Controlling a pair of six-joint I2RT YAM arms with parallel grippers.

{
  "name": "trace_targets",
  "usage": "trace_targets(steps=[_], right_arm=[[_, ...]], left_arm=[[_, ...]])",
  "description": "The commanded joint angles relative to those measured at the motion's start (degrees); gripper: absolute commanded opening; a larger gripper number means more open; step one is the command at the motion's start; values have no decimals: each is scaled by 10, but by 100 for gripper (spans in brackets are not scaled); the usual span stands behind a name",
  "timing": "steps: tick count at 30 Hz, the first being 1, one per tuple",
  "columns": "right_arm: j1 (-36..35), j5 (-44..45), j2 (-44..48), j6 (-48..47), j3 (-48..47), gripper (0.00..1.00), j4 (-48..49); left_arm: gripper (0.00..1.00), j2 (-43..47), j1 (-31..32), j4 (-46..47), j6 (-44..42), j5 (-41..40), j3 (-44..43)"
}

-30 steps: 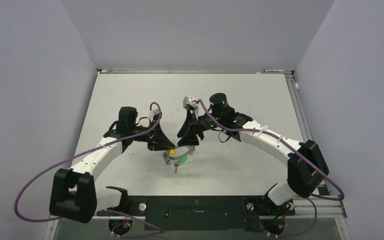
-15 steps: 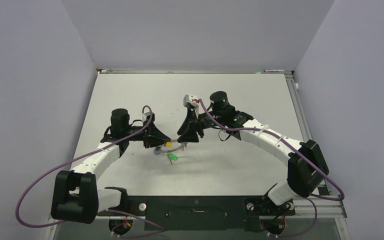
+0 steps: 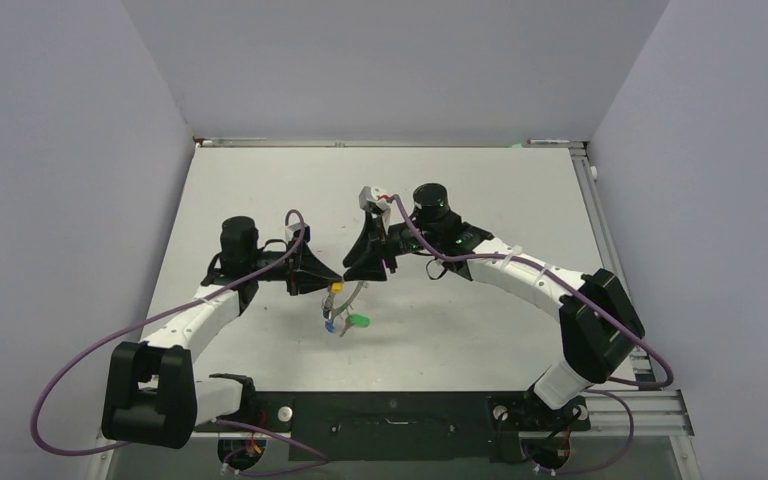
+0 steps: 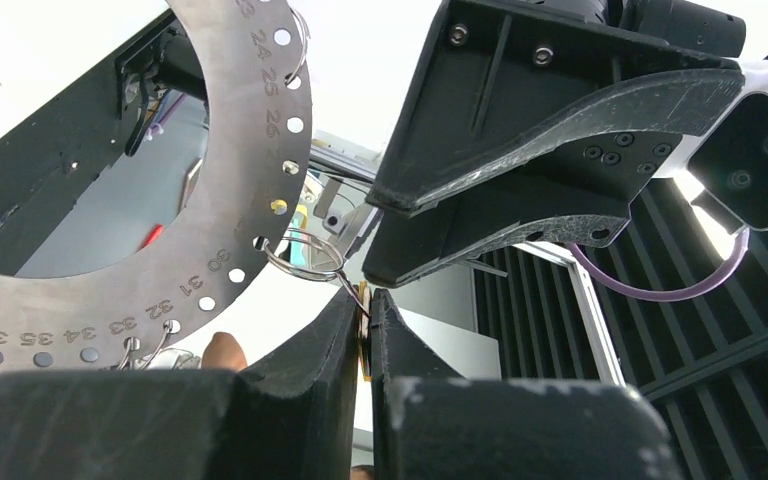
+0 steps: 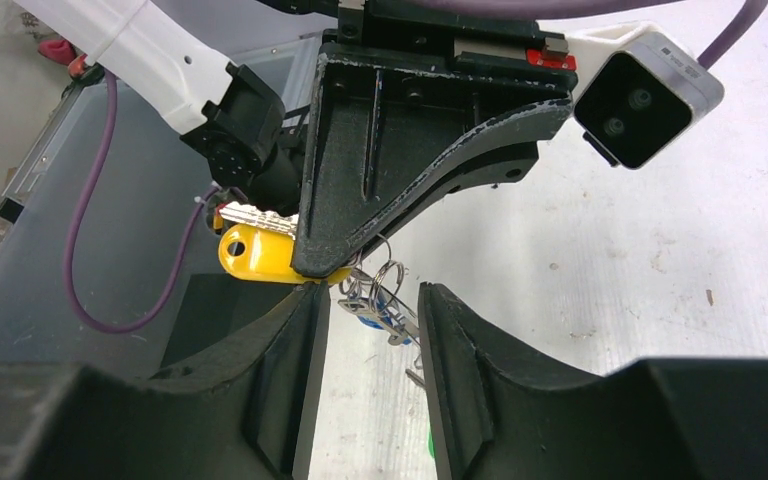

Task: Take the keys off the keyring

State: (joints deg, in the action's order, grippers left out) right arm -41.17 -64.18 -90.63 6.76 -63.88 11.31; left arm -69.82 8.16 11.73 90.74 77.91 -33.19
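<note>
The flat grey metal keyring (image 4: 260, 140), a washer-like disc stamped with numbers beside small rim holes, hung between the two grippers near the middle of the white table (image 3: 260, 190), a little toward the near side. From above it showed nearly edge-on as a thin arc. A thin wire loop (image 4: 305, 258) passed through one rim hole and ran to the tips of the left gripper (image 4: 364, 300). Those fingers were pressed almost together on the small yellow-headed key (image 5: 255, 250), whose silver blade pointed toward the near side. A small blue-headed key (image 5: 368, 312) dangled with more wire loops just below the yellow one, and a small green-headed key (image 3: 360, 321) hung lowest, to the right of the blue one in the top view. The right gripper (image 5: 370, 290) faced the left one, tip close to tip. Its fingers stood parted, with the loops and the blue-headed key in the gap, and I saw nothing clamped between them.
</note>
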Motion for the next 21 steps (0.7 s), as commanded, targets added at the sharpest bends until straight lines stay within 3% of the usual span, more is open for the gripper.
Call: trace_targets(steps=[1,10,19,21], right_arm=[[-8,-18,-13,-4,-1,37,56],[-25,-3,-27,-98,-30,30,-34],[-33,8,-32,-125,-57,26,-72],[-33,8,-31,-129,-60,19,-79]], left_arm=[[0,17,3,39,5,21,-13],[0,21,11,42,1,23,-14],[0,17,12,43,-2,22,-13],[0,17,12,43,-3,20,-12]])
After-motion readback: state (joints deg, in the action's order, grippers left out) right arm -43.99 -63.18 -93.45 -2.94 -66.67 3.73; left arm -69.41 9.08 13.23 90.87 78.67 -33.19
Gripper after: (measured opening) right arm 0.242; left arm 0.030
